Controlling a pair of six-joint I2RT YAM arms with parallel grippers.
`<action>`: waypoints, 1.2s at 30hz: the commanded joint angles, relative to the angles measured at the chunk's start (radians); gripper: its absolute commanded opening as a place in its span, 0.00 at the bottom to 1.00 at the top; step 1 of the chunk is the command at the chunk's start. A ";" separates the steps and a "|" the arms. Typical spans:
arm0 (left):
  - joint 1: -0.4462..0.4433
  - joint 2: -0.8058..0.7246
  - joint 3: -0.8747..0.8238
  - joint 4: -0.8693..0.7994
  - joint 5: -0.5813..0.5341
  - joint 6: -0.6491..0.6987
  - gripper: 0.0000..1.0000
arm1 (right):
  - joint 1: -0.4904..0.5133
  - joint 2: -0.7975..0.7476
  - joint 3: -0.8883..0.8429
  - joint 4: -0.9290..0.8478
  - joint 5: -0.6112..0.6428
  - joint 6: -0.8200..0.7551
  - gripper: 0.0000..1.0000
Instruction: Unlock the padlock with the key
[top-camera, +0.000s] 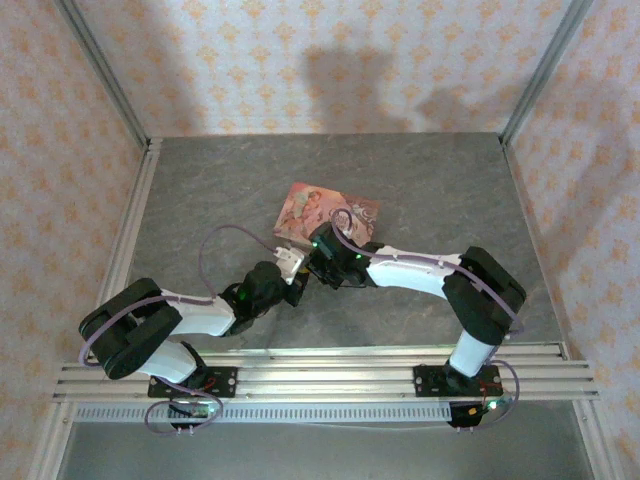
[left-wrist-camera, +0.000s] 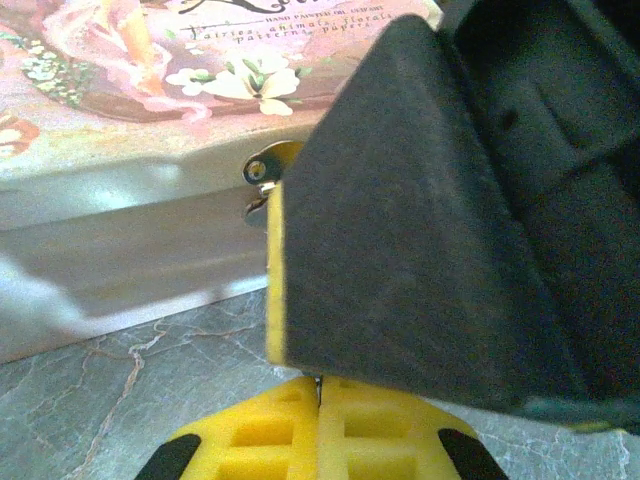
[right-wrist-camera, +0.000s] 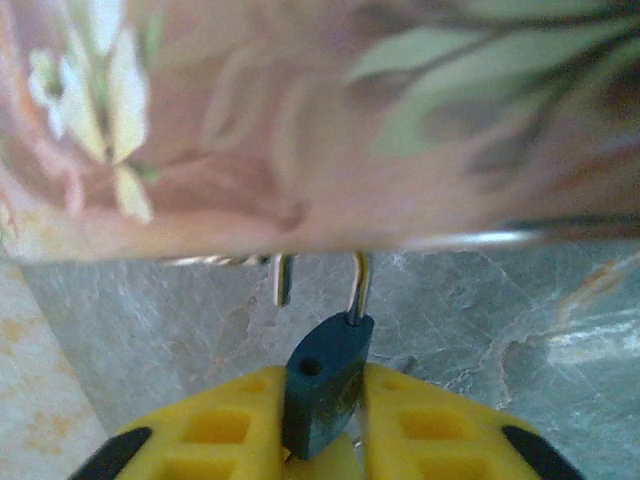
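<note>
With the right tool (right-wrist-camera: 322, 425) clamped on the padlock (right-wrist-camera: 322, 385) and the left tool (left-wrist-camera: 320, 415) closed, a skewed pull could slip it.

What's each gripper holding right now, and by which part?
The right gripper grips the padlock by its blue body. The left gripper is shut, perhaps on the key, a dark sliver between its tips.

The left gripper (left-wrist-camera: 320, 400) sits at 6 o'clock, its yellow fingers (left-wrist-camera: 265, 440) pressed flat together; a thin dark sliver at their seam is too small to identify. A dark housing (left-wrist-camera: 430, 230) spreads from centre to 3 o'clock. At 11 o'clock stands the pink floral box (left-wrist-camera: 120, 90), its metal hasp (left-wrist-camera: 262, 170) facing the grey marbled worktop (left-wrist-camera: 110, 390).
</note>
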 joint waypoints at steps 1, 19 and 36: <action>0.002 -0.019 -0.009 0.049 0.005 -0.016 0.00 | 0.008 0.009 0.026 -0.025 0.030 -0.005 0.10; 0.003 -0.211 -0.059 -0.099 -0.035 -0.034 0.32 | -0.062 -0.064 -0.048 -0.022 0.059 -0.192 0.00; 0.011 -0.472 -0.081 -0.355 -0.175 -0.160 0.36 | -0.122 -0.117 -0.207 0.201 0.043 -0.109 0.00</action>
